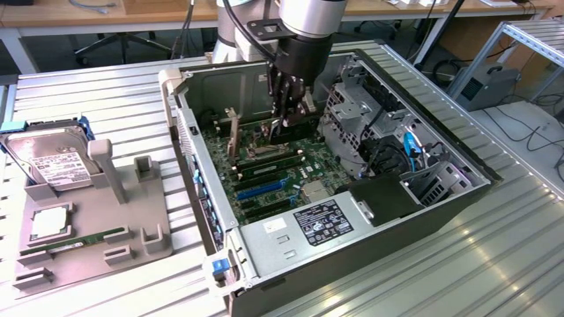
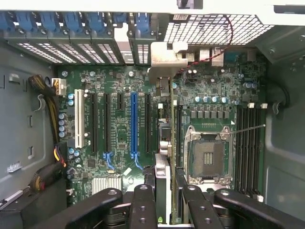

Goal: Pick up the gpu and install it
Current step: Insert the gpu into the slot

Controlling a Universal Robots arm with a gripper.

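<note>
gripper (image 2: 164, 191) around 1 gpu (image 2: 172, 133)

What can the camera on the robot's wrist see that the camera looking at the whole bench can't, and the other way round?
Wrist view alone: the empty CPU socket and the rear slot covers, seen close from above.

Exterior view alone: the grey parts tray beside the case, with a hard drive and a green RAM stick.

Both: the gripper shut on the gpu, held edge-on over the motherboard.
</note>
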